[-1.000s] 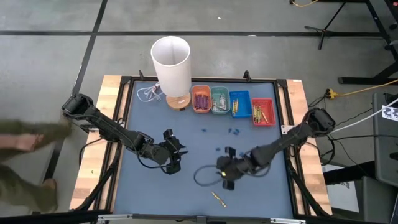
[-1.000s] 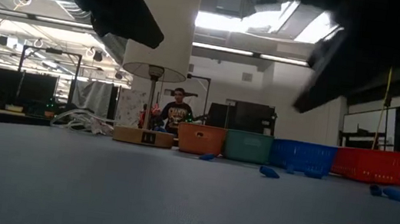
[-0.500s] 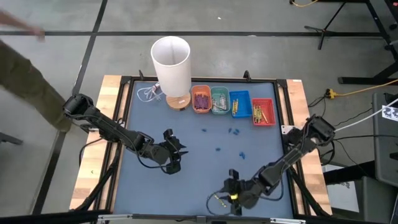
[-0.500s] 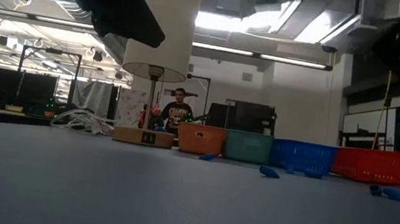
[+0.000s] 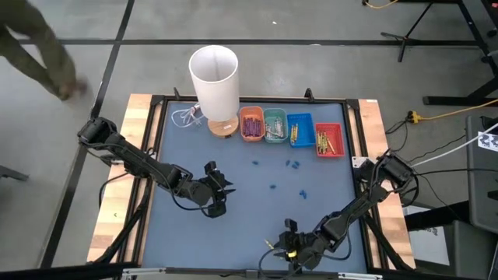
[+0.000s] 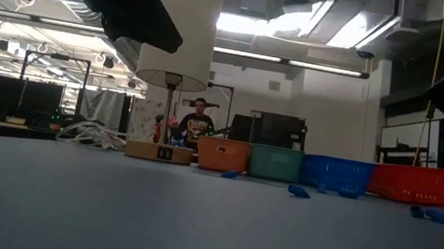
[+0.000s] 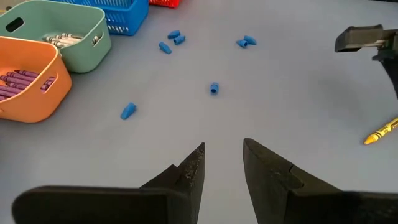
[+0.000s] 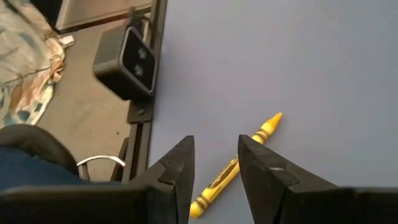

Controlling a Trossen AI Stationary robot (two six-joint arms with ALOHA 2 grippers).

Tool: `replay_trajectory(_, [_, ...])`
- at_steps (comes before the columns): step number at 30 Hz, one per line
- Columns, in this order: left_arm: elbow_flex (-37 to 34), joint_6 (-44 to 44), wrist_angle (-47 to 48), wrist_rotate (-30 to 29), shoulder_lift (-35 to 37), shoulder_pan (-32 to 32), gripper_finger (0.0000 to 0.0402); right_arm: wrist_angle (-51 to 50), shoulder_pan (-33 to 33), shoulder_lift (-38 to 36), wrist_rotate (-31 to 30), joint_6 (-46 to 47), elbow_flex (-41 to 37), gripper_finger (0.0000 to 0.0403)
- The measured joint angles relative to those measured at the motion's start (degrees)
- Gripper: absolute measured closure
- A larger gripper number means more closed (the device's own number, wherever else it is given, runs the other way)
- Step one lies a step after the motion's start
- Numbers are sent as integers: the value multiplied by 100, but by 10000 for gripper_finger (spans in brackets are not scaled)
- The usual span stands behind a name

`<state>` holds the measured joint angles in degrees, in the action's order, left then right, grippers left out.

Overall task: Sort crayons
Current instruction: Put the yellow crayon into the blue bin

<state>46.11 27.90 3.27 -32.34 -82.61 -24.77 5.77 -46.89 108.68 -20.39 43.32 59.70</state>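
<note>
The left gripper (image 5: 212, 189) hovers over the left-middle of the blue table (image 5: 233, 225), its fingers (image 7: 194, 169) slightly apart with nothing between them. Along the far edge, right of the white lamp (image 5: 214, 80), sit four small trays: an orange tray (image 5: 251, 124) of purple crayons (image 7: 22, 84), a green tray (image 5: 275, 125) of pale ones, then a blue tray (image 5: 300, 130) and a red tray (image 5: 329, 140). Small blue bits (image 5: 292, 164) lie scattered mid-table. Near the front edge lies a lone yellow crayon (image 8: 237, 165) — flat on the table, its long axis diagonal, tip pointing away from the right gripper (image 5: 292, 247). That gripper hangs just above it, jaws a little open and empty — the crayon shows through the gap.
</note>
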Motion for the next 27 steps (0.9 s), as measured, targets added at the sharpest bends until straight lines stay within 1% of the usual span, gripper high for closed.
replay_trajectory(3, [0,0,2,0,1,0,308,2,4,3,-169,-26,0,283])
replay_trajectory(7, [0,0,4,0,1,0,308,-30,4,3,-575,-28,0,283])
replay_trajectory(11, [0,0,6,0,2,0,308,-153,4,3,-708,-30,0,283])
replay_trajectory(27, [0,-1,7,0,1,0,308,-139,-2,3,-751,-21,0,283])
